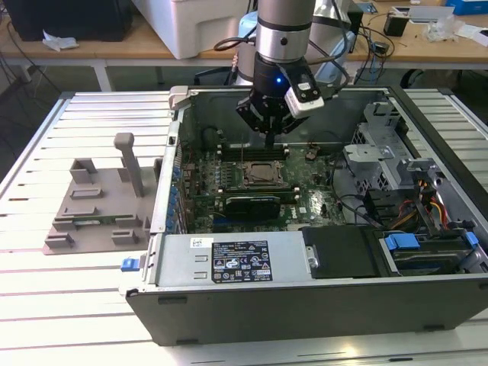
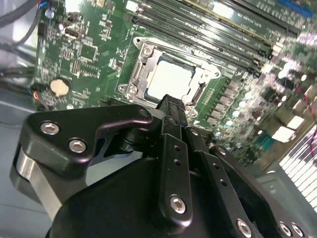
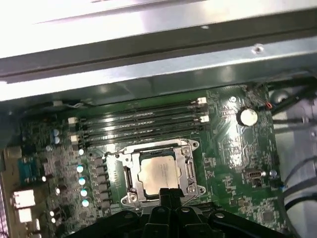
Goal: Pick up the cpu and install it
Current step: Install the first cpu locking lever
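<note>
My arm [image 1: 284, 23] is a silver-grey cylinder ending in a black wrist with a small blue light, a white block clipped beside it, black cables looping off behind. The gripper [image 2: 171, 106] is matte black: angular linkage plates, silver screw heads, one bright metal collar.

In the exterior view we stand off the arm, high and in front of the open computer case [image 1: 305, 252], looking down across the slatted worktop [image 1: 76, 305] and taking in the whole case, the arm and the tool [image 1: 271, 137]. In the second wrist view we sit close behind the tool [image 2: 171, 106], looking steeply past its black body onto the motherboard [image 2: 94, 54]. In the first wrist view we look down at the motherboard [image 3: 228, 148] and the case wall beyond. All three views share the socket [image 1: 263, 174] [image 2: 168, 79] [image 3: 158, 171].
</note>
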{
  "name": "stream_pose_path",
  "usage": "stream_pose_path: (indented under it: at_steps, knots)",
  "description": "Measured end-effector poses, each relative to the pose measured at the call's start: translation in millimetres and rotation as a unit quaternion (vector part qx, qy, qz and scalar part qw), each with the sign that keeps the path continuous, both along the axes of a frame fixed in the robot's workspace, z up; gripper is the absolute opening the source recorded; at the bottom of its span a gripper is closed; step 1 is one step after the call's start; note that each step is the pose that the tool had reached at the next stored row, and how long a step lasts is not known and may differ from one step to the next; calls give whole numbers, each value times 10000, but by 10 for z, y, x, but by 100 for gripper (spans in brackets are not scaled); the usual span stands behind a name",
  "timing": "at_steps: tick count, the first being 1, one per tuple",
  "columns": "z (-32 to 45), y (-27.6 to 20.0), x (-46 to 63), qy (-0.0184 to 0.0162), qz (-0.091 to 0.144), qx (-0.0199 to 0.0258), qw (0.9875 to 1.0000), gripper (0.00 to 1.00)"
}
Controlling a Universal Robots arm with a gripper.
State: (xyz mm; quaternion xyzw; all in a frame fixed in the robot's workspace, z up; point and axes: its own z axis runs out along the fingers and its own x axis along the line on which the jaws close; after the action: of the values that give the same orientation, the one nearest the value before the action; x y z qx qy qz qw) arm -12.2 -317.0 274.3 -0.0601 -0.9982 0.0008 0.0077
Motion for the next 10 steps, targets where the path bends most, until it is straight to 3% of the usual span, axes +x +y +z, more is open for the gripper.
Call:
stream_pose_path:
  at_steps: [3, 5, 8, 10]
  knots:
    - [0, 0, 0, 0, 343, 1, 9994, 11]
    - [0, 0, 0, 0, 773, 3, 9970, 11]
    - [-1, 0, 0, 0, 1137, 4, 9935, 11]
    - [-1, 0, -7, 0, 1144, 3, 9934, 11]
